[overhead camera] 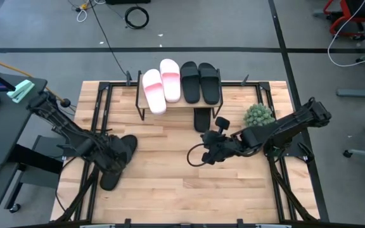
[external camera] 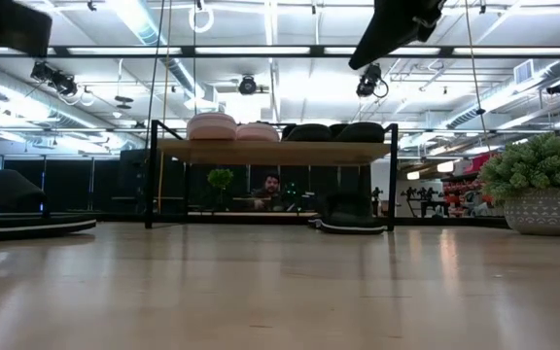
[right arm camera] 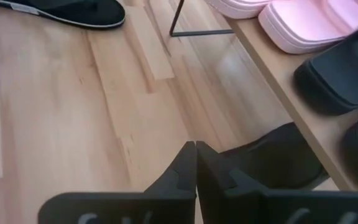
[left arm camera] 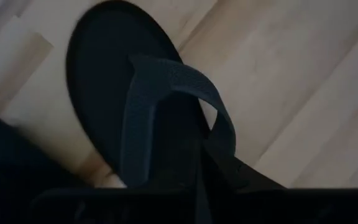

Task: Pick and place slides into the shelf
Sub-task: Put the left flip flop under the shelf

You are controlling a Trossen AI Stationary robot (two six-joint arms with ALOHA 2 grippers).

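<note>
The shelf [overhead camera: 177, 105] stands at the table's far middle. Two pink slides [overhead camera: 161, 85] and two black slides [overhead camera: 199, 82] lie on its top plank [right arm camera: 278, 68]. Another black slide [overhead camera: 201, 119] lies on the table, its far end under the shelf, and shows in the low view [external camera: 353, 222]. The last black slide [overhead camera: 108, 178] lies flat on the table at the near left [external camera: 22, 212]. My left gripper [overhead camera: 113, 156] is right over it, its shut fingers at the strap [left arm camera: 166, 81]. My right gripper [overhead camera: 206, 152] is shut and hovers near the shelf's front. My left gripper comes from above onto the black slide, its shut fingertips [left arm camera: 199, 152] at the strap's inner side. Dark on dark hides the spot, so I cannot tell whether it touches. The slide lies flat on the table.
A potted plant [overhead camera: 258, 115] stands right of the shelf, beside my right arm, and shows in the low view [external camera: 538, 190]. Bare wood lies across the table's near middle [overhead camera: 170, 183]. A person [external camera: 272, 185] sits beyond the table, behind the shelf.
</note>
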